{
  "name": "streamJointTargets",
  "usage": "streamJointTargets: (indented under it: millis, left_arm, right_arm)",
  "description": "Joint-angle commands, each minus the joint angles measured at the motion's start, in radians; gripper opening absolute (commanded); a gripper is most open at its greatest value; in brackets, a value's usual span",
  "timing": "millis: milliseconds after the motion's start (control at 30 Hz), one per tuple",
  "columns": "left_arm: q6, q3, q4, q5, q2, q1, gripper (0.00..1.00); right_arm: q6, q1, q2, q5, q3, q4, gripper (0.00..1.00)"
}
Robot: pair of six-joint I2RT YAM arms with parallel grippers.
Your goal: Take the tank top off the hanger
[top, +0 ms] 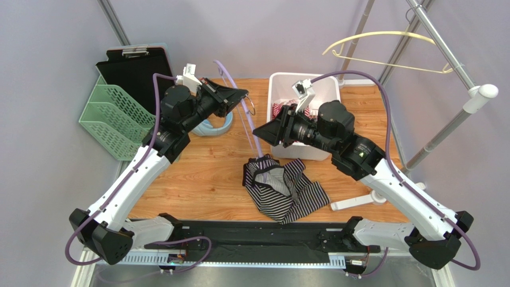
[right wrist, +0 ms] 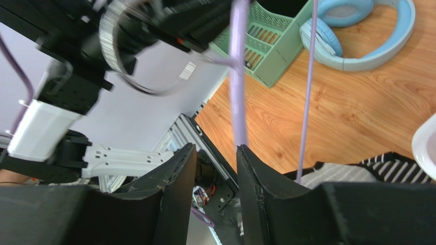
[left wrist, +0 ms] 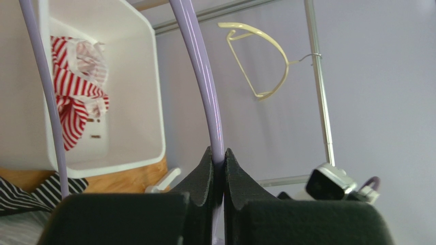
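- Table (top: pixel 203 173): orange wood planks, grey walls around; metal rack (top: pixel 446 51) at upper right carries a yellow hanger (top: pixel 383 37).
- White bin (top: pixel 276 84), upper centre: red-striped cloth (left wrist: pixel 74 97) inside.
- Green tray (top: pixel 114 119), upper left: black clipboard (top: pixel 134 69) at its far end.
- Tank top (top: pixel 284 188): dark striped, crumpled on table at centre, lower end of lavender hanger (left wrist: pixel 202 76) meeting its upper edge.
- Left claw (left wrist: pixel 218 163): pinching the lavender hanger's bar.
- Right claw (right wrist: pixel 215 153): spread, gripping nothing.

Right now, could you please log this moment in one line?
left gripper shut on hanger | right gripper open beside hanger | tank top on table
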Motion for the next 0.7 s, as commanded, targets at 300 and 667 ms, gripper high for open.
streamJointTargets:
  millis: [300,667]
  left_arm:
    - [0.053,-0.012,0.02,0.034,0.009,0.044,0.0]
    - [0.049,-0.028,0.083,0.153,0.032,0.067,0.0]
  right_arm:
    - [-0.107,-0.05,0.129,-0.218,0.186,-0.064,0.58]
    - [-0.246,-0.05,0.084,-0.182,0.083,-0.069,0.64]
